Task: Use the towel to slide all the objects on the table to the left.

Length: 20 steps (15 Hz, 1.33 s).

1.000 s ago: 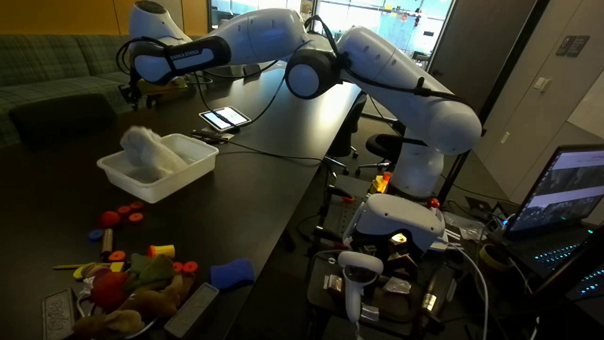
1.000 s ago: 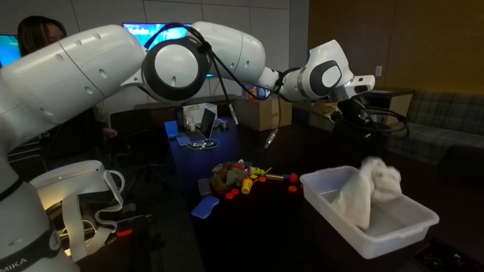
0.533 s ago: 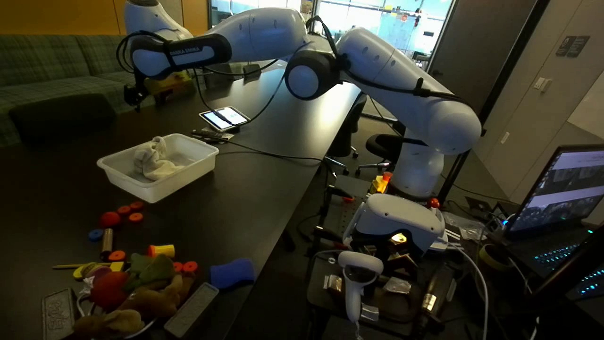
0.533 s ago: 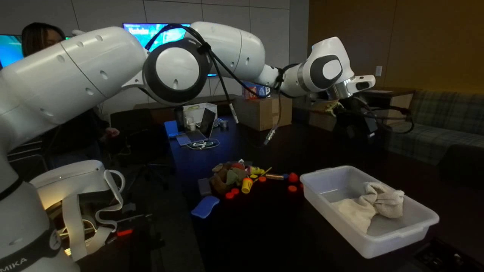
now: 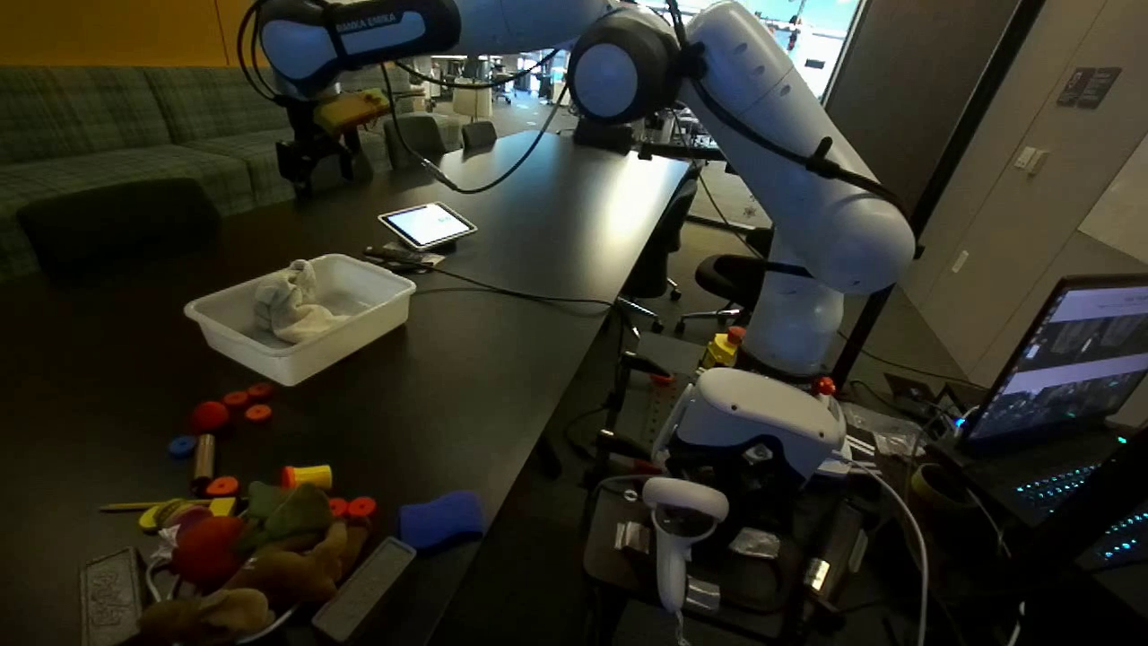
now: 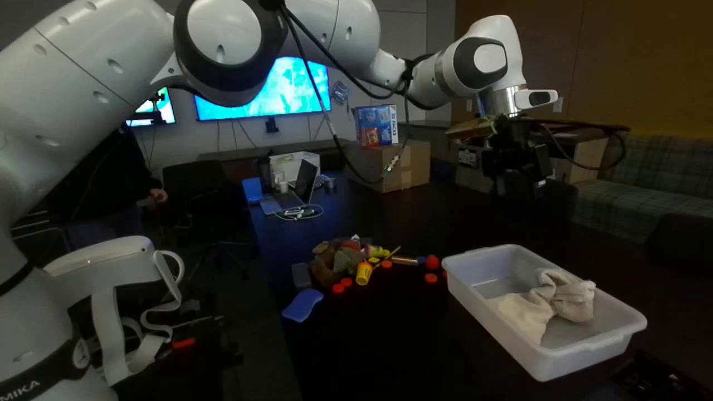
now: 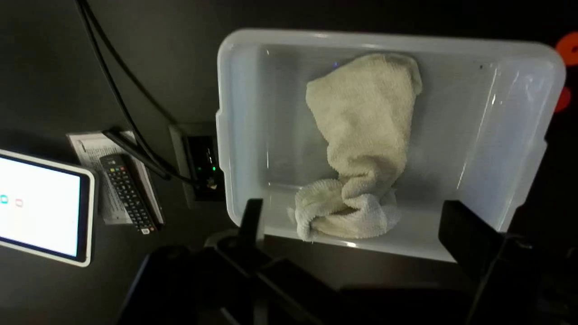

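Observation:
The towel, cream-white and crumpled, lies inside the white bin, one bunched end near the bin's long wall. Above and apart from it hangs my gripper, its black fingers spread wide with nothing between them. Both exterior views show this gap between gripper and towel. On the dark table beside the bin are the objects: a red ball, several orange-red discs, a yellow cup, a blue sponge, a pile of soft toys and grey blocks.
A tablet, a remote control and a cable lie by the bin's short side. A laptop and a cardboard box stand farther along the table. The sponge sits near the table's edge.
The towel, upright and blurred a second ago, has sunk into a heap in the bin. My arm has risen, and the gripper has swung to point more steeply down. The table objects stayed put.

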{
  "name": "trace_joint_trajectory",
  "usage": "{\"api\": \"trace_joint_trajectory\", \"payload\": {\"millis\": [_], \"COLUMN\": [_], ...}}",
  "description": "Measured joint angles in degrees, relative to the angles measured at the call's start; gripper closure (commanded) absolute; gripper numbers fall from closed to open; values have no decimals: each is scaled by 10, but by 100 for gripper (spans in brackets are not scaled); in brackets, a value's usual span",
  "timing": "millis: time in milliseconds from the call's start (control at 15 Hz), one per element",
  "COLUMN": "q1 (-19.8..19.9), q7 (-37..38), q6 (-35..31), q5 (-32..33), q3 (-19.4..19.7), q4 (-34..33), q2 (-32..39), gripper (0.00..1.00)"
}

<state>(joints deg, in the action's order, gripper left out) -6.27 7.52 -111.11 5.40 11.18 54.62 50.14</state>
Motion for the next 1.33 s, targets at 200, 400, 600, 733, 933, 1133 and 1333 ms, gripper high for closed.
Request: {"api": "trace_joint_trajectory", "payload": {"millis": [200,400,600,733,933,1133,1333], "q1": [1,11,25,38,59,86,117], "q7": [-11,-14,-20,-29,-46,-80,-140], "q6": [26,39,40,39,37,12,-70], "q5": [0,1,1,0,-1,-1,-1], "q3": [-5,-22,-35,-42,-44,-44,-43], "q4": [78,159,244,302,388,479,575], "q2": [-59,-120,-179,-219,-278,-335,-386], "gripper": [0,0,0,0,0,0,0]}}
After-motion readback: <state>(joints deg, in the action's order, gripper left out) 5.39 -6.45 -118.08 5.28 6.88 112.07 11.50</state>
